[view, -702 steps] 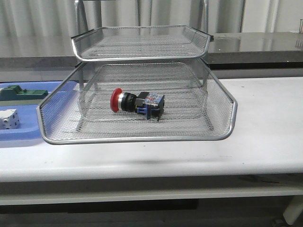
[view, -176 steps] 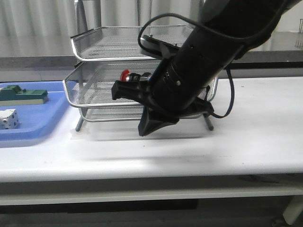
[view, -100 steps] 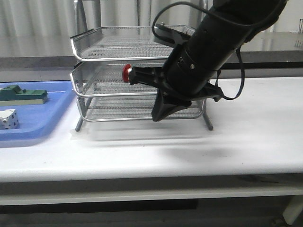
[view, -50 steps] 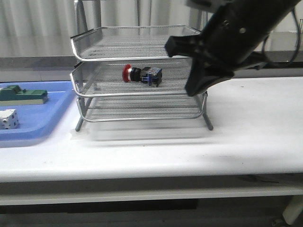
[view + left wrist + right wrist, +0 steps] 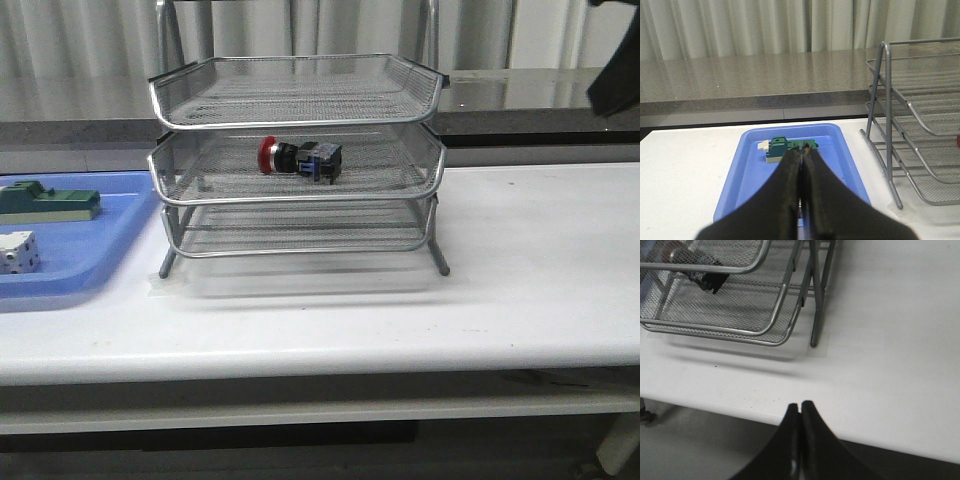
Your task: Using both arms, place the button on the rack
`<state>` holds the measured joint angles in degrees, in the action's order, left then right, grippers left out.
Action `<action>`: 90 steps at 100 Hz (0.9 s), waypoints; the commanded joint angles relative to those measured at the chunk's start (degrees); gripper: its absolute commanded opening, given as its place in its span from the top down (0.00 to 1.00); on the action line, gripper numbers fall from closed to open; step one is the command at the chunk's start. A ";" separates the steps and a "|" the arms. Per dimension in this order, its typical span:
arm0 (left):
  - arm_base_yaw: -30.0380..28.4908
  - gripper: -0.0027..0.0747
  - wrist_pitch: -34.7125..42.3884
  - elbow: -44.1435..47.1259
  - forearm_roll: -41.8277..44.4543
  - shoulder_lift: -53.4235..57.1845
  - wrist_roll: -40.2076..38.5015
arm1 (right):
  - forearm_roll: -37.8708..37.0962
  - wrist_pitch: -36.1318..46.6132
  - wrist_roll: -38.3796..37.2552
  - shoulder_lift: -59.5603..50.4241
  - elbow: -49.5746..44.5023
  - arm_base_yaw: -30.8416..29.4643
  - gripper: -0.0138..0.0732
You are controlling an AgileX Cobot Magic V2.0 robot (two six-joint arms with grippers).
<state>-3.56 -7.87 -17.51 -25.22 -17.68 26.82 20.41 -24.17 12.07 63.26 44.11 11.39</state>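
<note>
Front view shows you the button lying on its side in the middle tier of the rack, red cap pointing left. The rack stands on the white table, with the blue tray just to its left holding a green block and a white cube. Your left gripper hangs over the blue tray, fingers pressed together and empty. Your right gripper is also closed on nothing, above the table's near edge, right of the rack.
</note>
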 commanded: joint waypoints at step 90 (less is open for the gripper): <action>-0.18 0.99 4.39 -1.62 -0.74 -0.35 -0.57 | -1.30 0.31 0.51 -33.34 -13.66 -1.22 0.91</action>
<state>-3.56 -7.87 -17.51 -25.22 -17.68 26.82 19.15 -27.27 12.07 29.93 29.05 10.59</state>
